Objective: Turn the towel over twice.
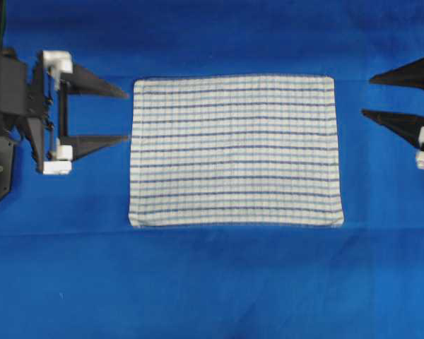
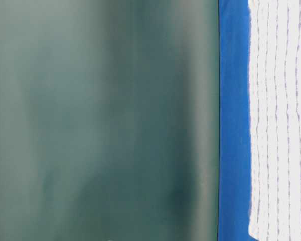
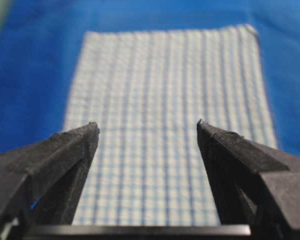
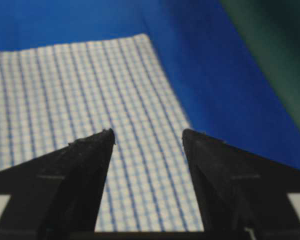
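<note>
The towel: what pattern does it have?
White with thin blue stripes and faint checks; the towel shows best overhead.

Towel (image 1: 234, 150): woven cloth, matt, white ground with thin dark-blue and lighter blue stripes and a faint check grid. The weave reads slightly textured in the left wrist view (image 3: 170, 100); edges are hemmed, with a small raised fold along the near edge. It looks soft and has no sheen.

Table covering (image 1: 212, 282): plain saturated blue, matt, smooth, cloth-like, with a faint straight crease line across it.

Left gripper (image 1: 127, 114): fingers (image 3: 72, 150) of black plastic, matt, with a finely grained, layered surface and rough tips; white plastic blocks (image 1: 56, 62) at the finger bases.

Right gripper (image 1: 366, 97): same black matt plastic, fingers (image 4: 85, 165) grainy at the edges.

Backdrop (image 2: 100, 120): dull green, smooth, blurred.
</note>
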You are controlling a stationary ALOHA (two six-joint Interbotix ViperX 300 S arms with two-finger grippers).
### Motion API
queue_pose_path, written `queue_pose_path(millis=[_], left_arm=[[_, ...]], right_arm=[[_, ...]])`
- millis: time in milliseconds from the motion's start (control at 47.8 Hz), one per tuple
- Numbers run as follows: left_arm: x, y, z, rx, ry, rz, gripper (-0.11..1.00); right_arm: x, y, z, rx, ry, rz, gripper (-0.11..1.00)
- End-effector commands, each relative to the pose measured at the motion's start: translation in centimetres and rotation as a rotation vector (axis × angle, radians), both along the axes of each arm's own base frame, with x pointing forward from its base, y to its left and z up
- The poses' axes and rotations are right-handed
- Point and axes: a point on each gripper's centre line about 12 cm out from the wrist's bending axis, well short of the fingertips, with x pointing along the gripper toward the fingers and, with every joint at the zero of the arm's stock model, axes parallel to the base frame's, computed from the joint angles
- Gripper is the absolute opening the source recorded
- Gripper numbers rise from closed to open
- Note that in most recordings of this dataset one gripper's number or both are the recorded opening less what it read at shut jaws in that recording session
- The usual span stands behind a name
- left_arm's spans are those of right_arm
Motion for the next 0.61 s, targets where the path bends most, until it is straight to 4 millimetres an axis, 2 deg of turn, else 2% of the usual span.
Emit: queue_pose_path(millis=[0, 376, 585], left_arm=[[-0.2, 0.3, 0.7, 0.005, -0.041, 0.014, 0.75], [-0.7, 0.4, 0.9, 0.008, -0.052, 0.019, 0.75], [-3.0, 0.2, 1.8, 0.012, -0.085, 0.025, 0.74]], right_arm=[[0.1, 0.0, 0.3, 0.0, -0.015, 0.007, 0.64], [0.1, 0.0, 0.5, 0.002, -0.025, 0.009, 0.64], [-1.7, -0.6, 1.0, 0.001, -0.061, -0.031, 0.64]])
